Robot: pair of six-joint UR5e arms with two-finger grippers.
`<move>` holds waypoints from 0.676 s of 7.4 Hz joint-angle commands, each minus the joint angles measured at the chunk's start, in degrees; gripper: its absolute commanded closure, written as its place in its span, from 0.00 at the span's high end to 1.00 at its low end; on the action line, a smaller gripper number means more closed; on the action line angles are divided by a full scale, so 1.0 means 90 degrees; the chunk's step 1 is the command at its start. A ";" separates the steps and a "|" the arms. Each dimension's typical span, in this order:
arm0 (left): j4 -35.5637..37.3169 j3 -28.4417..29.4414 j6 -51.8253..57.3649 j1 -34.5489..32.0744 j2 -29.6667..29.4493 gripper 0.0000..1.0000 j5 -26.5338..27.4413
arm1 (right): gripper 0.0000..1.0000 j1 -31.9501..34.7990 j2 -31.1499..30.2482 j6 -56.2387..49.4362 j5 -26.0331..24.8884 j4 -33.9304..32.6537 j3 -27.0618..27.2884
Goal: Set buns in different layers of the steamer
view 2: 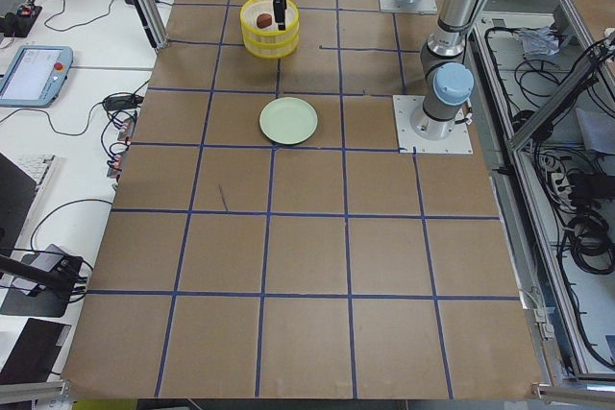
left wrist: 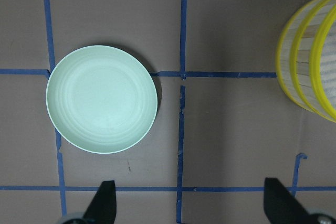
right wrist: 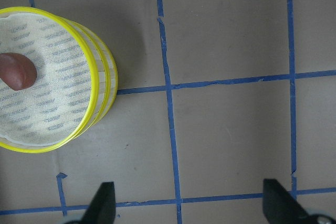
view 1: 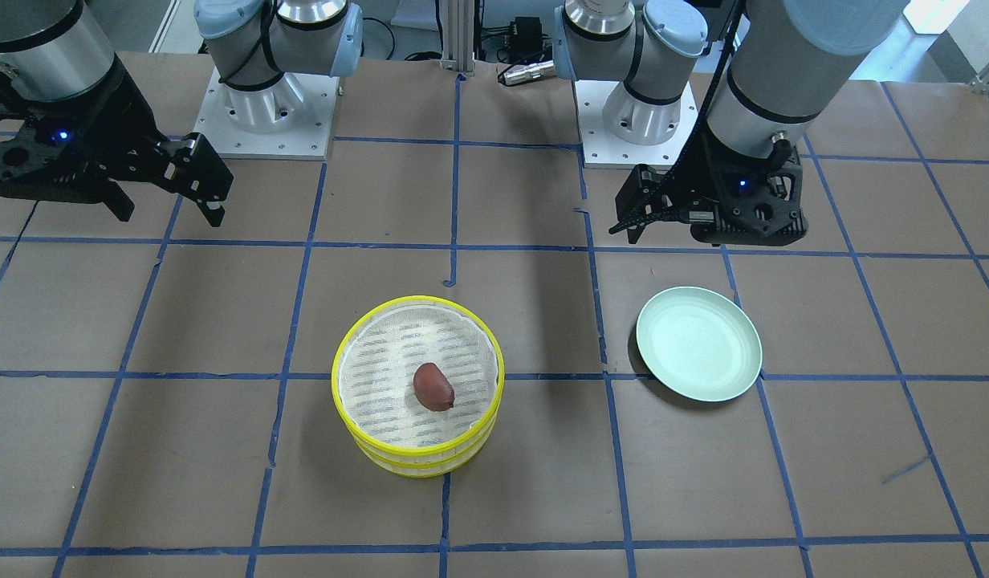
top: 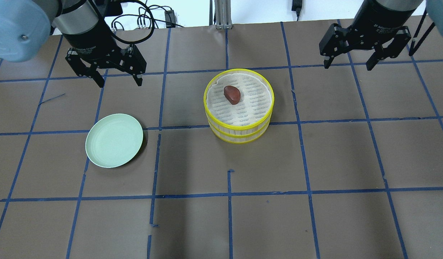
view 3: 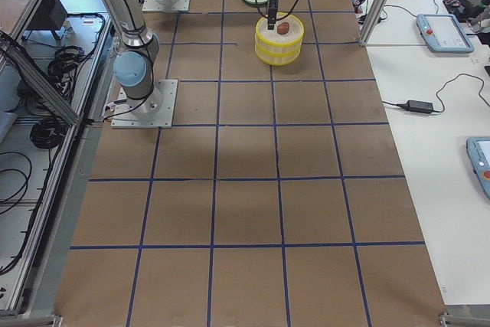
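Two yellow-rimmed steamer layers are stacked at the table's centre, the top layer point(top: 254, 104) on the lower layer point(top: 239, 137). The glossy reddish-brown bun point(top: 232, 94) lies on the top layer's mesh liner point(view 1: 382, 377); it also shows in the right wrist view point(right wrist: 17, 71). The white bun is hidden. My left gripper point(top: 119, 83) is open and empty, above the table behind the plate. My right gripper point(top: 347, 66) is open and empty, well to the right of the stack. Both grippers are clear of the steamer.
A pale green plate point(top: 114, 140) lies bare to the left of the stack, below my left gripper point(left wrist: 189, 198). The table is brown paper with blue tape lines. The arm bases point(view 1: 262, 96) stand at the robot's edge.
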 commanded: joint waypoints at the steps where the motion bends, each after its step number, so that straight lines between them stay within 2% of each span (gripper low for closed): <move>1: 0.0020 -0.0017 0.0211 -0.0079 -0.0012 1.00 0.0013 | 1.00 0.0019 -0.0005 0.0000 0.0009 0.0013 0.0011; 5: 0.0089 0.0012 0.0114 -0.0089 0.0067 1.00 -0.0094 | 1.00 0.0185 0.0044 -0.0010 -0.0031 0.0033 0.0021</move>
